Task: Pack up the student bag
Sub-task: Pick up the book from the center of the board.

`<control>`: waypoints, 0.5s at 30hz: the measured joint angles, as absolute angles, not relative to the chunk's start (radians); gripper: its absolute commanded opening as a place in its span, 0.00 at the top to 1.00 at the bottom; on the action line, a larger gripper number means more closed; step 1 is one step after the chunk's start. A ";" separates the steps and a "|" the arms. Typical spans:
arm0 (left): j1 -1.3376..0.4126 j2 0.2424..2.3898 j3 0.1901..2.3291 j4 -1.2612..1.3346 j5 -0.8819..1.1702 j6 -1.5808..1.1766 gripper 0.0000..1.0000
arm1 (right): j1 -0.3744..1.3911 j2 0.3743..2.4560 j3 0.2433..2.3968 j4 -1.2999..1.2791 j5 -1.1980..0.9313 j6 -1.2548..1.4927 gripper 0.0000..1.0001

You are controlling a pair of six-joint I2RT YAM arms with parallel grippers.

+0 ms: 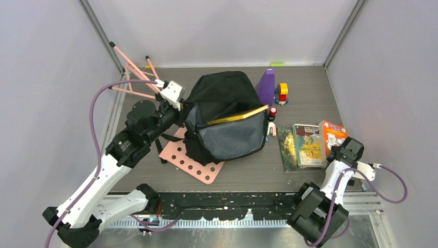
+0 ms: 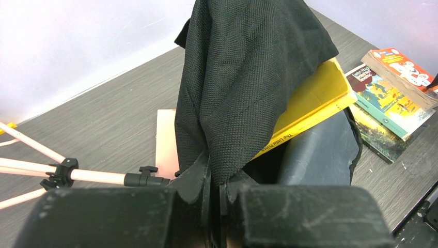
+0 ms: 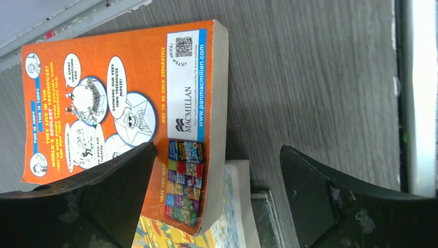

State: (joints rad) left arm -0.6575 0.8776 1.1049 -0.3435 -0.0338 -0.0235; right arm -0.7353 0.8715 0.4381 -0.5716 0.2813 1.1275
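Note:
The student bag (image 1: 227,113) is a black backpack lying on the table with its grey-lined mouth toward the right. A yellow book (image 1: 238,115) sticks out of that mouth. My left gripper (image 1: 181,103) is shut on the bag's black fabric flap (image 2: 248,67) and holds it up over the yellow book (image 2: 315,103); the cloth is pinched between the fingers of the left gripper (image 2: 216,178). My right gripper (image 3: 217,150) stands open just above the near edge of an orange book (image 3: 119,98), which tops a stack of books (image 1: 307,144) at the right.
A pink perforated board (image 1: 193,161) lies under the bag's near side. Pink rods (image 1: 135,77) lean at the back left. A purple object (image 1: 266,85), a colourful toy (image 1: 282,93) and a small red-capped item (image 1: 272,111) stand behind and right of the bag.

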 measured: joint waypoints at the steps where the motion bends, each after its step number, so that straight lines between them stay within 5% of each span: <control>1: -0.657 0.878 1.105 -0.344 -0.034 -0.023 1.00 | -0.736 0.875 0.429 -0.546 0.281 1.126 0.03; 15: -0.657 0.889 1.105 -0.340 -0.035 -0.022 1.00 | -0.741 0.926 0.323 -0.189 0.270 1.043 0.04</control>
State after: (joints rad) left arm -0.6575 0.8886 1.1049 -0.3405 -0.0345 -0.0223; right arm -0.7410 0.9257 0.3233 -0.1894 0.2695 1.0431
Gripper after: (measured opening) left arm 0.063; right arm 0.974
